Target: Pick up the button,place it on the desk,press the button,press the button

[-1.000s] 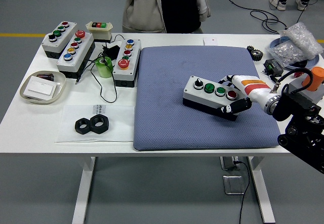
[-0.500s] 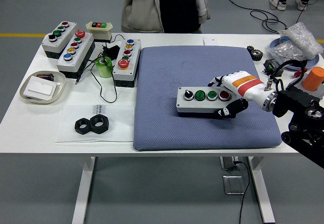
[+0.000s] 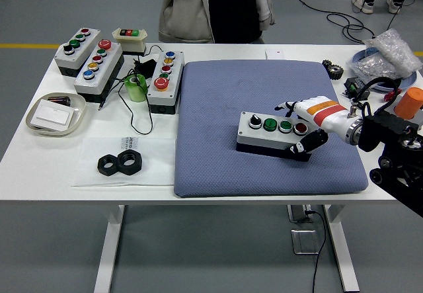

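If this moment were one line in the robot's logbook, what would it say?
right hand: opening at button box | box: on blue mat, right end between fingers | left hand: not in view | person: at far side

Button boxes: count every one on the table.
5. One on the blue mat, at the right hand; four at the far left.

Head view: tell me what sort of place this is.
Probably a robotics lab or test workshop: several button control boxes on a white table, cables trailing on the grey floor, bagged parts.
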### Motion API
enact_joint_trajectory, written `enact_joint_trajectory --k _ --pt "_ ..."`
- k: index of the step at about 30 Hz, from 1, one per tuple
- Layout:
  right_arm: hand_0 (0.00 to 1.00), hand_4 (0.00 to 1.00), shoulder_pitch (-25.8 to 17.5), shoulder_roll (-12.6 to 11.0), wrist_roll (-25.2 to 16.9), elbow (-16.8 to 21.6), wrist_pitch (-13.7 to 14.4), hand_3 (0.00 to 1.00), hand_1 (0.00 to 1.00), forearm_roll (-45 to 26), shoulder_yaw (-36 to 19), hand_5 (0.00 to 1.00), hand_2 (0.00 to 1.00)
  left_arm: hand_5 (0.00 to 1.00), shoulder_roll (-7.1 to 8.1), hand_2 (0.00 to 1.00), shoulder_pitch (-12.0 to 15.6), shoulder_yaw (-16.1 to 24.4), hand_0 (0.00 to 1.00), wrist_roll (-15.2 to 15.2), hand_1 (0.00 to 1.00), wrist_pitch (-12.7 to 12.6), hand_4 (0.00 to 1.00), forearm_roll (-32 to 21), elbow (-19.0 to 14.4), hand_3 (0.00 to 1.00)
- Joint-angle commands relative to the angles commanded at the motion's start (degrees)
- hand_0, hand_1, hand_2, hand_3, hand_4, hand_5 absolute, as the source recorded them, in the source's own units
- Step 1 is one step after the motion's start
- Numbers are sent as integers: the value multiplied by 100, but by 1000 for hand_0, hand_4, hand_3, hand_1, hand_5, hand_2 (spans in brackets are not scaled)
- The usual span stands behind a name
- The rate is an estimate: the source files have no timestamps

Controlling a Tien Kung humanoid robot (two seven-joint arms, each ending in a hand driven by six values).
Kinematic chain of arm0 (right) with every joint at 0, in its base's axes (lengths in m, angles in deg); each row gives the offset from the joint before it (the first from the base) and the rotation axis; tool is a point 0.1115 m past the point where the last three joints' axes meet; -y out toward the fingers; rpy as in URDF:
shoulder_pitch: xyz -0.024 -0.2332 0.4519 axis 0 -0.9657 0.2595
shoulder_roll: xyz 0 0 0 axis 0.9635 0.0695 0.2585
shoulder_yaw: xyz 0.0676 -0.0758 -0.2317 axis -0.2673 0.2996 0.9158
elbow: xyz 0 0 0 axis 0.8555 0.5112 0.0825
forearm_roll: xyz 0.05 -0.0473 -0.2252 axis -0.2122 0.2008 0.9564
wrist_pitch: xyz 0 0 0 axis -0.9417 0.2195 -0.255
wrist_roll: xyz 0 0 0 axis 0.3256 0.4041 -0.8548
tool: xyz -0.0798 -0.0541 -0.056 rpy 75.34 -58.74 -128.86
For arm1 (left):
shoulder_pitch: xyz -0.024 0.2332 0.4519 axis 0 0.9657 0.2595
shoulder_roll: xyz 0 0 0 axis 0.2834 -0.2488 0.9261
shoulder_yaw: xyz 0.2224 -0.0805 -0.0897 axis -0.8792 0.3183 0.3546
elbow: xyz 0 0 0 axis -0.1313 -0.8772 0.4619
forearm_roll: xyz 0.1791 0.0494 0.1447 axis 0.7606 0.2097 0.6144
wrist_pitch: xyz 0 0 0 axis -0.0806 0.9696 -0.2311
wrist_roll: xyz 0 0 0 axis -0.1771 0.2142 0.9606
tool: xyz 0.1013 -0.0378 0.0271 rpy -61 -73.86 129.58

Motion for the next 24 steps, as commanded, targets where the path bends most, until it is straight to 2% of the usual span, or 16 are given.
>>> enact_joint_trajectory --k 3,4,11,17,24 --pt "604 998 3 -24 18 65 -71 998 588 -21 -55 238 860 998 -1 739 2 6 683 5 641 2 700 5 -2 785" --pt "636 998 -4 -30 27 86 -91 998 614 -26 -76 242 922 998 -2 738 4 7 683 5 641 3 700 7 -2 785" --pt "653 998 -49 -92 162 323 -126 998 629 97 -282 247 945 998 4 738 10 2 683 -11 642 0 701 -22 3 785" --pt "652 998 -38 -97 272 226 -89 998 632 298 -335 252 945 998 7 738 5 -8 683 -7 641 2 700 -28 2 784" --pt "664 998 -138 -196 319 360 -193 998 639 335 -367 251 954 998 4 740 1 -7 683 -10 642 -3 702 -49 4 784"
